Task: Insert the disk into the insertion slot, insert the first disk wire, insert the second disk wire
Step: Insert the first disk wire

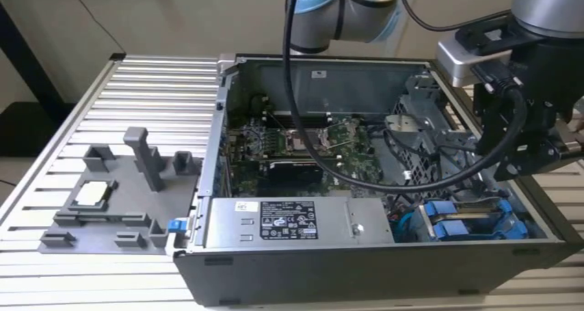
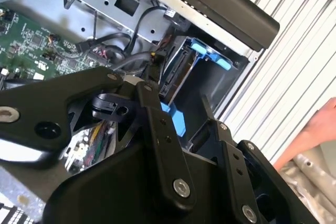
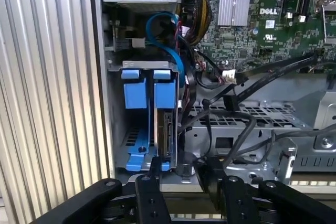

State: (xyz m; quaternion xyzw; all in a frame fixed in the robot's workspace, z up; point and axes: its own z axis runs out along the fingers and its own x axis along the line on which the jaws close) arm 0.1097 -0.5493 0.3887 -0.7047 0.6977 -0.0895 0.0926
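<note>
**Exterior view:** Robot arm leans over an open PC case (image 1: 365,270) on a slatted table (image 1: 137,106). Its gripper (image 1: 515,169) hangs above the case's near corner on the exterior view's right. It is just over the disk (image 1: 461,225), which stands on edge beside the PSU box (image 1: 283,222). The green mobo (image 1: 301,147) lies farther in.

**Second wrist view:** The gripper's fingers (image 2: 157,119) are spread apart w/ nothing between them. Past the gap, the disk (image 2: 177,72) sits home in the insertion slot (image 2: 231,82). A person's hand (image 2: 317,124) shows outside the case, well apart from the work.

**First wrist view:** The disk (image 3: 167,135) is upright in the slot, next to a second blue carrier (image 3: 131,85). Its connector edge faces the gripper (image 3: 189,177) and looks bare, so no wire seems plugged yet. Loose black cables (image 3: 231,90) trail near it; I can't tell if any touch.

**Handling, by my reckoning:** The drive is stiff, dense for its size and shock-sensitive, w/ smooth metal faces that could slip. The safest hold is on the blue frame's side rails or tab, not the label face or connector edge. The cables are soft and springy, so grip them at the plug body, not the cord.
</note>
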